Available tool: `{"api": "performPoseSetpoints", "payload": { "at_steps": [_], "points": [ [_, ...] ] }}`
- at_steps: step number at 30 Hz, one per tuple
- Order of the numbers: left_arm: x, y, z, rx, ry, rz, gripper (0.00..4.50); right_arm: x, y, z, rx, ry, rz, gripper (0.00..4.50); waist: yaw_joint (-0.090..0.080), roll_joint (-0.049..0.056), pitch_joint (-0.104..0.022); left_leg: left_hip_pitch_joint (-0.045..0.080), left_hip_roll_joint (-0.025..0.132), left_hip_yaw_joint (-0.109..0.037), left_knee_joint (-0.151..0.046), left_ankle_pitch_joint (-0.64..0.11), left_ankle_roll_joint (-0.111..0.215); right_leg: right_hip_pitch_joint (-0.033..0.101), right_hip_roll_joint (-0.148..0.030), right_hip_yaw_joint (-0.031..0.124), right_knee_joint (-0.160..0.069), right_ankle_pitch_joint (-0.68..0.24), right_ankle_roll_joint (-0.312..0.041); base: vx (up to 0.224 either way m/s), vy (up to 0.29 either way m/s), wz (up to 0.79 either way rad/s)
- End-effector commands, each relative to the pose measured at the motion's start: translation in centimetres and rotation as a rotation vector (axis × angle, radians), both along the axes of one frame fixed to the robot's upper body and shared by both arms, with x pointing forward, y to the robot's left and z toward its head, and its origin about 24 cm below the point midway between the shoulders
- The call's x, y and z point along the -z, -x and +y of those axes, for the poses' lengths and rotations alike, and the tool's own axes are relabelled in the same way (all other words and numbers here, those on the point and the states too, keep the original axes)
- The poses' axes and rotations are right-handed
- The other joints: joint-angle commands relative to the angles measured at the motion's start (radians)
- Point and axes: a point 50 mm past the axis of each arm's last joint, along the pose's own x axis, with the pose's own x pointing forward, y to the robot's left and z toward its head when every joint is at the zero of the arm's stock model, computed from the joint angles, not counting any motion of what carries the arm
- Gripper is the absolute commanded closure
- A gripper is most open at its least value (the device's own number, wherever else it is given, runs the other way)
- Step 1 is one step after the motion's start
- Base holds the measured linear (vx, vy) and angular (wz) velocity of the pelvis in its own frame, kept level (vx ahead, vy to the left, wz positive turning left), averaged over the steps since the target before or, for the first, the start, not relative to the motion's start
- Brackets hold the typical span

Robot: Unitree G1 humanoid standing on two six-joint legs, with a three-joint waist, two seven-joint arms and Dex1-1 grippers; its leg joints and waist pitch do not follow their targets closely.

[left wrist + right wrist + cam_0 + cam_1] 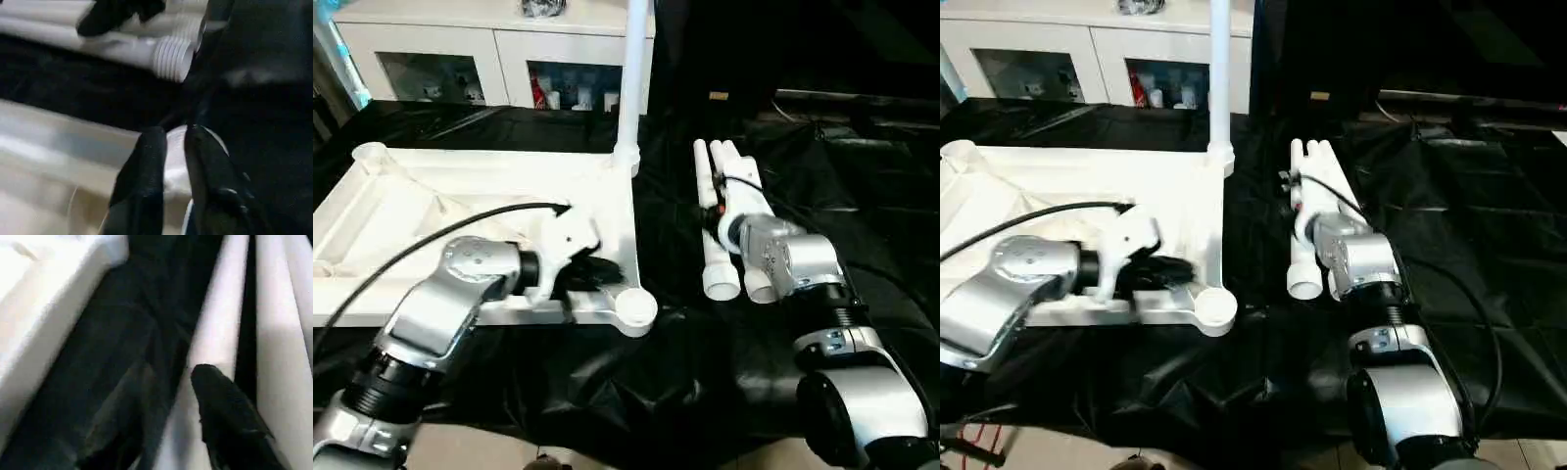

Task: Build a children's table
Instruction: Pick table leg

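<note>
So the white tabletop [460, 211] is lying upside down on the black cloth [705, 362], ribbed side up, with 1 leg [631, 78] already standing upright in its far right corner socket. The left gripper [173, 161] sits at the near right corner socket [634, 308], and its 2 black fingers [142, 181] are pinched close together. The spare legs [720, 220] lie side by side on the cloth just right of the tabletop. The right gripper [220, 401] is down on them, can't tell if its jaws are open or closed. There's a white cabinet [499, 59] at the back.
</note>
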Motion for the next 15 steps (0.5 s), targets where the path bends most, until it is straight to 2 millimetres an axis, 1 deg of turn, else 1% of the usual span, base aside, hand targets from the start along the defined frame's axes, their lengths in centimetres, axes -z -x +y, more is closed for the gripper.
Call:
{"api": "performPoseSetpoints", "payload": {
  "at_steps": [1,2,3,4,6,8,9,11,13,15],
  "points": [
    [-0.9,-0.1,-0.2,0.0,0.019,-0.027,3.2,-0.6,-0.4,-0.6,0.044,0.01,0.007,2.53,0.0,0.001,-0.069,0.013,0.026,-0.007,-0.062,-0.195,-0.044,0.051,-0.072,0.053,-0.075,-0.217,-0.153,0.0,0.0,0.0],
    [-0.9,-0.1,-0.2,0.0,0.019,-0.026,3.16,-0.5,-0.4,-0.6,0.049,0.014,0.014,2.45,-0.001,0.001,-0.069,0.013,0.026,-0.008,-0.062,-0.195,-0.045,0.051,-0.071,0.053,-0.075,-0.219,-0.15,0.0,0.0,0.0],
    [-0.9,0.1,-0.3,0.001,0.018,-0.025,3.13,-0.4,-0.5,-0.7,0.06,0.02,0.024,2.41,-0.003,-0.003,-0.07,0.013,0.027,-0.008,-0.062,-0.189,-0.046,0.051,-0.072,0.053,-0.073,-0.22,-0.146,0.0,0.0,0.0],
    [-0.9,0.2,-0.4,0.002,0.019,-0.02,3.13,-0.3,-0.5,-0.7,0.068,0.025,0.033,2.41,-0.003,-0.001,-0.069,0.013,0.027,-0.007,-0.062,-0.191,-0.045,0.05,-0.072,0.053,-0.074,-0.223,-0.145,0.0,0.0,0.0],
    [-1.0,0.3,-0.4,0.002,0.019,-0.017,2.83,-0.2,-0.6,-0.7,0.07,0.026,0.039,2.16,-0.003,-0.001,-0.07,0.013,0.027,-0.007,-0.06,-0.185,-0.044,0.05,-0.072,0.053,-0.072,-0.213,-0.146,0.0,0.0,0.0],
    [-0.9,0.5,-0.4,0.009,0.011,-0.006,2.69,0.1,-0.5,-0.5,0.059,0.026,0.063,1.98,-0.004,-0.001,-0.07,0.013,0.027,-0.007,-0.06,-0.18,-0.042,0.049,-0.07,0.053,-0.07,-0.197,-0.151,0.0,0.0,0.0],
    [-0.8,0.6,-0.4,0.011,0.006,-0.003,2.69,0.3,-0.4,-0.5,0.058,0.035,0.085,1.98,-0.004,-0.001,-0.069,0.013,0.027,-0.006,-0.06,-0.177,-0.04,0.049,-0.069,0.053,-0.07,-0.191,-0.151,0.0,0.0,0.0],
    [-0.6,0.7,-0.4,0.01,-0.003,-0.005,2.54,1.0,-0.1,-0.3,0.047,0.042,0.156,1.81,-0.004,-0.001,-0.069,0.012,0.026,-0.006,-0.06,-0.18,-0.039,0.049,-0.069,0.052,-0.071,-0.199,-0.152,0.0,0.0,0.0],
    [-0.6,0.7,-0.4,0.01,-0.005,-0.004,2.33,1.1,0.0,-0.3,0.047,0.045,0.167,1.73,-0.004,-0.001,-0.068,0.012,0.027,-0.007,-0.061,-0.186,-0.045,0.05,-0.07,0.052,-0.073,-0.213,-0.145,0.0,0.0,0.0],
    [-0.6,0.8,-0.3,0.01,-0.013,-0.007,2.21,1.7,0.2,-0.3,0.056,0.054,0.22,1.73,-0.004,-0.004,-0.068,0.012,0.027,-0.007,-0.061,-0.189,-0.047,0.049,-0.071,0.052,-0.074,-0.222,-0.144,0.0,0.0,0.0]
  ]
}}
